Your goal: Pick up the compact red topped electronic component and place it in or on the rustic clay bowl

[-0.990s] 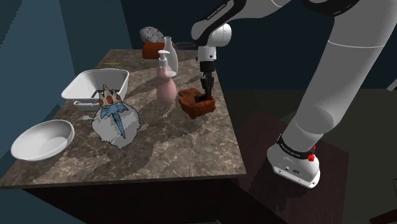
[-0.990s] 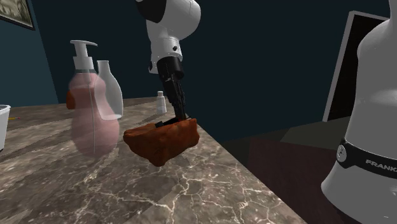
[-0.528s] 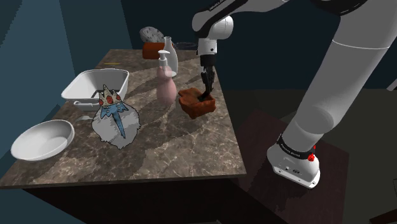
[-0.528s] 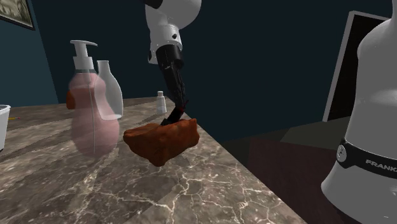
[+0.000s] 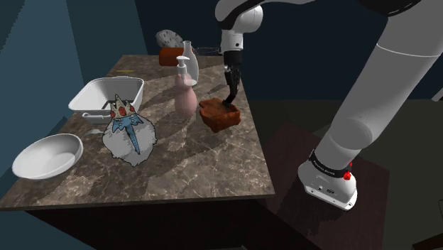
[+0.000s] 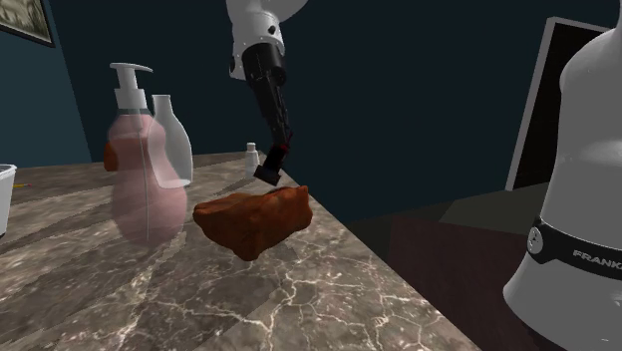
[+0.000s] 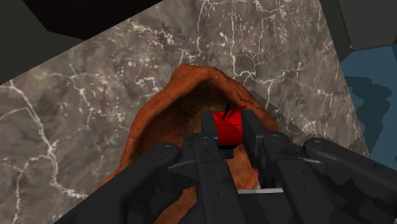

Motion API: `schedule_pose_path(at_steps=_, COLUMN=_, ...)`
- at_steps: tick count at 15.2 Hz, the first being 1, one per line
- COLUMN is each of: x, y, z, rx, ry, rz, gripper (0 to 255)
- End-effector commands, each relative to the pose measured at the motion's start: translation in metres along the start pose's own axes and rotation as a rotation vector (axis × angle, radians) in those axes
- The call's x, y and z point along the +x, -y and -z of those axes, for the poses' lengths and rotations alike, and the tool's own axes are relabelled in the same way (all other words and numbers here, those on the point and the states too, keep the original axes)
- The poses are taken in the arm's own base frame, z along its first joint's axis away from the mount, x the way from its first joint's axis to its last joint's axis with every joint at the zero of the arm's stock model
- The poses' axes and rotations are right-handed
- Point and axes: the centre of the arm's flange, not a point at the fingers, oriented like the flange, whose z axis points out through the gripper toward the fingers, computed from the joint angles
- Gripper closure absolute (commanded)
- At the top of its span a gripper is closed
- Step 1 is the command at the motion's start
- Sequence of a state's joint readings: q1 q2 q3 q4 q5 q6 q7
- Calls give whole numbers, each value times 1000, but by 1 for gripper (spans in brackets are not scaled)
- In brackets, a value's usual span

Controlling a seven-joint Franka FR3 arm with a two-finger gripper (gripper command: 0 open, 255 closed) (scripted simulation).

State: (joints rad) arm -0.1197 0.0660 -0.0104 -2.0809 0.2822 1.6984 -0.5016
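The red-topped component [image 7: 228,125], judged a small, stiff, light block, is pinched by its flat sides between the fingers of the tool [image 6: 273,165], just above the hollow of the clay bowl [image 6: 254,224]. In the second exterior view, the pink pump bottle [image 6: 145,189] stands left of the bowl on the desk [image 6: 329,299]. The component's smooth sides might slip, so a square side grip suits it.

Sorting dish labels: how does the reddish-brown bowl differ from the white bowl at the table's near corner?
The reddish-brown bowl is lumpy and uneven; the white bowl is smooth and round. The reddish-brown bowl sits at the table's edge on the shoulder view's right, the white bowl at its left corner. The gripper, clasping the red-topped component, hangs over the reddish-brown bowl, not the white bowl. Both rest on the table.
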Motion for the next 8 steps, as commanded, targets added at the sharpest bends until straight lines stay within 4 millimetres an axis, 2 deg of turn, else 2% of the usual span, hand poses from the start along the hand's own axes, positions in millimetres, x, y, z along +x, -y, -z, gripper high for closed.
schedule_pose_path(at_steps=1, x=-4, y=4, z=10, rx=0, ry=0, rz=0, gripper=255)
schedule_pose_path(at_steps=8, x=-14, y=19, z=42, rx=0, ry=0, rz=0, gripper=255)
